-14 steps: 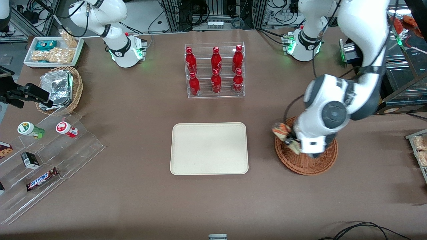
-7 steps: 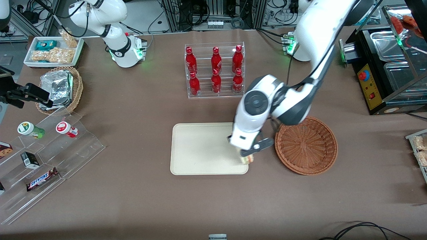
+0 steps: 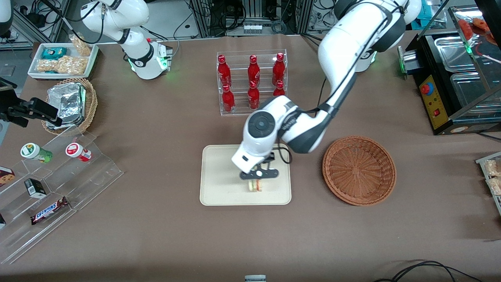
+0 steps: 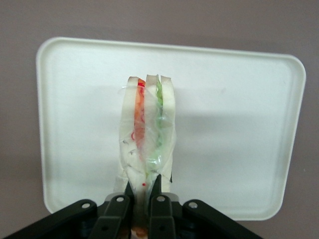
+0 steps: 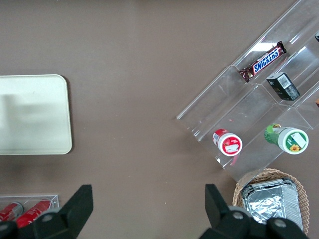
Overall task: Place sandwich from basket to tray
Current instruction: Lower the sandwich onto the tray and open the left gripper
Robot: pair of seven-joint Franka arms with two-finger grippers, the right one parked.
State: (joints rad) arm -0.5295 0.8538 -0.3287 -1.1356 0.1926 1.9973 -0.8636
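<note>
My left gripper (image 3: 257, 179) hangs over the cream tray (image 3: 219, 172), shut on the sandwich (image 3: 256, 185), a wrapped white-bread wedge with red, orange and green layers. In the left wrist view the black fingers (image 4: 123, 204) pinch the wedge's base, and the sandwich (image 4: 147, 134) stands edge-on above the tray (image 4: 75, 124), with my gripper (image 4: 143, 191) at its bottom. Whether the wedge touches the tray floor I cannot tell. The reddish-brown basket (image 3: 359, 170) sits beside the tray toward the working arm's end, with nothing in it.
A clear rack of red bottles (image 3: 252, 83) stands farther from the front camera than the tray. A tan wicker basket with foil packets (image 3: 71, 103), a white snack tray (image 3: 62, 59) and an acrylic stepped stand (image 3: 54, 188) lie toward the parked arm's end.
My gripper carried the sandwich from above the basket, over the tray's edge, to above the tray's middle. The basket now stands without it.
</note>
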